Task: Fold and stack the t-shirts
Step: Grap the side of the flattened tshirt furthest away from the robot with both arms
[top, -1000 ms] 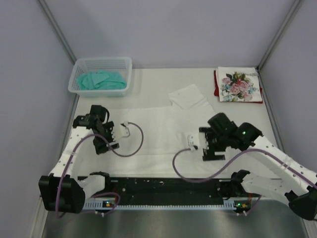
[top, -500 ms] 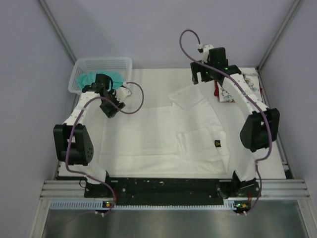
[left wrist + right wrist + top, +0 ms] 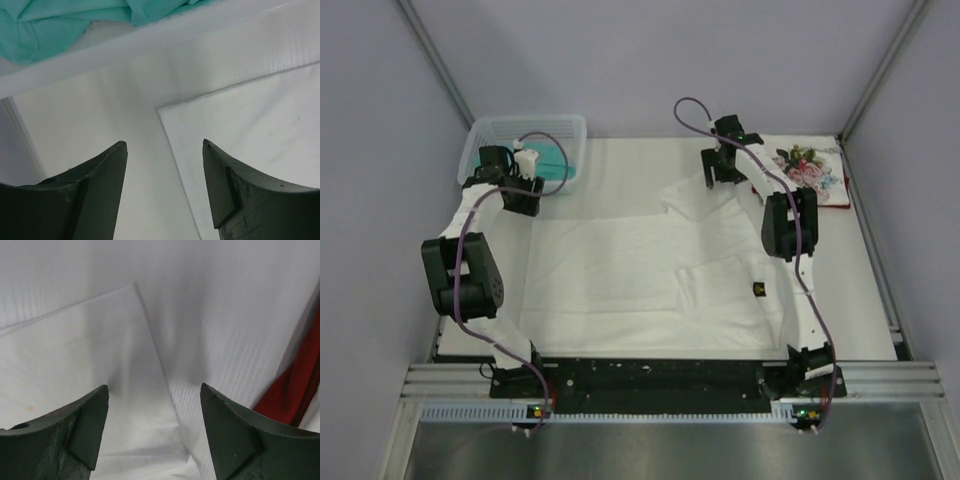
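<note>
Tabletop (image 3: 630,165): pale; it carries everything listed below.
White t-shirt (image 3: 630,270): lying across the middle of the tabletop, its near side already folded over, with one sleeve pointing toward the far edge. It is soft, light, limp cloth. I judge it will sag and crease unless I pinch it at two edges at once, at its far left corner and its far sleeve edge.
Mesh basket (image 3: 555,121): at the far left corner, holding teal cloth (image 3: 60,20).
Rose-print shirt (image 3: 810,170): folded at the far right corner, lying on the dark red shirt (image 3: 295,385).
My left hand (image 3: 165,145): jaws wide apart and empty, poised over the white t-shirt's far left corner, beside the basket.
My right hand (image 3: 154,387): jaws wide apart and empty, over the sleeve edge.
Dark tag (image 3: 757,290): on the white t-shirt toward the near right; too small to read. No other writing shows.
</note>
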Robot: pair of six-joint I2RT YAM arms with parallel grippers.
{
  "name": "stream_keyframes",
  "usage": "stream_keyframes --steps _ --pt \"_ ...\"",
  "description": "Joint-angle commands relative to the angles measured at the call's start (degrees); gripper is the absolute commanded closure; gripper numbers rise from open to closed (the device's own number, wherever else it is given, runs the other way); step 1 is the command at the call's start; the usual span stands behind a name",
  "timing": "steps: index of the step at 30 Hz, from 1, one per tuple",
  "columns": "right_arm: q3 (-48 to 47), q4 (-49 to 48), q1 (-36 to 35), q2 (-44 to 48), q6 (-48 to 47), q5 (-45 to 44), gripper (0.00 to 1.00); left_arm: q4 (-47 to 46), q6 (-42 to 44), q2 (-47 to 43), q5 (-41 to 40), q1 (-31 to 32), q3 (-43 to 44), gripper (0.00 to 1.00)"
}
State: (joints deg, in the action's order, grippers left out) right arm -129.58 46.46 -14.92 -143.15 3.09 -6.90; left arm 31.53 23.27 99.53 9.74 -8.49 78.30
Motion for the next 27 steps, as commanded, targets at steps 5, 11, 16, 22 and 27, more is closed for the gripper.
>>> stream_keyframes --steps 5,11,16,22,27 --pt "-1.82 6.45 -3.36 -3.8 -2.74 3.83 0.63 -4.02 -5.34 8.49 -0.07 -0.03 2.03 0.33" --pt "-1.55 6.54 -3.54 -0.38 -2.04 4.26 1.0 -3.05 1.07 12.35 0.46 0.58 3.79 0.31" --pt "0.11 6.45 -3.54 4.71 -2.48 6.36 1.0 -3.05 5.82 13.85 -0.43 1.46 3.52 0.34" --pt "2.92 6.37 -3.54 12.53 -2.74 9.8 1.0 -0.33 11.88 15.96 1.78 2.07 4.4 0.39" --pt "6.52 5.66 -3.54 18.25 -2.74 12.52 1.0 -0.24 13.12 15.97 1.16 2.08 4.76 0.78"
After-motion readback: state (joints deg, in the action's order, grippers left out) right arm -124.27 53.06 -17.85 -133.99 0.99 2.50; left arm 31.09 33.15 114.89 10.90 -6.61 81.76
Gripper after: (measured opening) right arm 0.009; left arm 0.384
